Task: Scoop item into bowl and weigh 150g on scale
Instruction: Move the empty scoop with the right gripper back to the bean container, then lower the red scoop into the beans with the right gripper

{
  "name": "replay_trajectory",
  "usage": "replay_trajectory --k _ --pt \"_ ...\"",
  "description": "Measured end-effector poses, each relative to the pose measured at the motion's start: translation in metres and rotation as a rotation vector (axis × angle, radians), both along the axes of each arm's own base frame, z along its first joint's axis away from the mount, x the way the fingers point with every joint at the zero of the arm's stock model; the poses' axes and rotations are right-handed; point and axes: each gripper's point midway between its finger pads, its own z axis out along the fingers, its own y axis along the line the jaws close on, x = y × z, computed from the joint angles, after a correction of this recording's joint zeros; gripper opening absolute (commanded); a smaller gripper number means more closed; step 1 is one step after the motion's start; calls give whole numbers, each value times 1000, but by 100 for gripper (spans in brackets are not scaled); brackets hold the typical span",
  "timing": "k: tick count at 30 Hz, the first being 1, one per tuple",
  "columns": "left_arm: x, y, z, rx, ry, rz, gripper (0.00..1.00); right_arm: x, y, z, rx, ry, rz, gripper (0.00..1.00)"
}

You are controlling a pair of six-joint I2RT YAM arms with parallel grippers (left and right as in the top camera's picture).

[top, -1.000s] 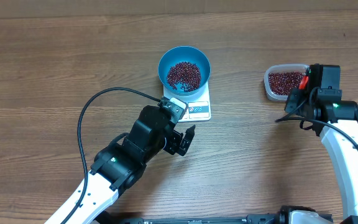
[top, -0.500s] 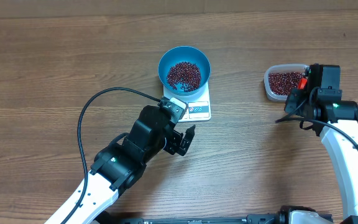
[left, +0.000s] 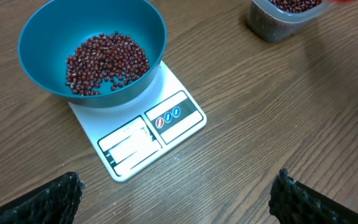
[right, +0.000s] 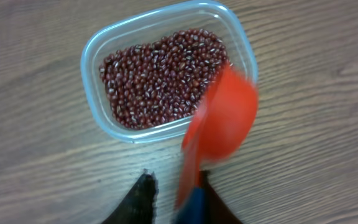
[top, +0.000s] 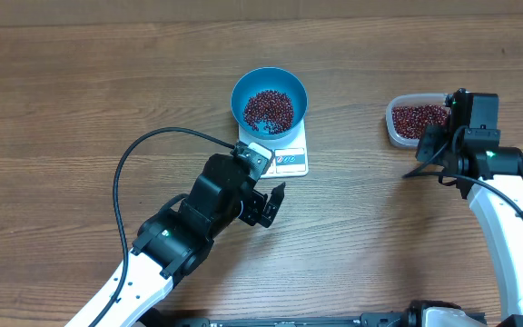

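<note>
Left gripper point(left: 176, 199) wide open and empty, near the scale point(left: 148, 134) that carries the blue bowl point(left: 42, 37) with beans point(left: 104, 62); right gripper point(right: 174, 190) over the near edge of the clear tub point(right: 97, 93) of beans, blurred red scoop point(right: 222, 118) between slightly parted fingers, can't tell if gripped.

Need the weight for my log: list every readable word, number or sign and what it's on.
No text can be read.
On the scale, the display: washed out, no digits legible.
Its button panel: three small round icons, no lettering legible.
The bowl, tub, scoop: no markings seen.
</note>
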Motion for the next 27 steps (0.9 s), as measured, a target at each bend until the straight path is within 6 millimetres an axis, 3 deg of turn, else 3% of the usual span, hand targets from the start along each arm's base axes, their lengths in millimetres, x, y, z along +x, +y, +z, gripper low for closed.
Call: replay_trajectory --k 6,9,10,15,27 --pt "0 0 0 0 0 0 100 6 -1 4 -11 -26 11 4" --pt "0 0 0 0 0 0 100 10 -1 7 -16 -45 16 10" --pt "0 0 0 0 0 0 100 11 -1 8 -17 -51 17 4" --pt "0 0 0 0 0 0 99 14 -1 9 -31 -59 37 4" --pt "0 0 0 0 0 0 99 31 4 -25 -11 1 79 4"
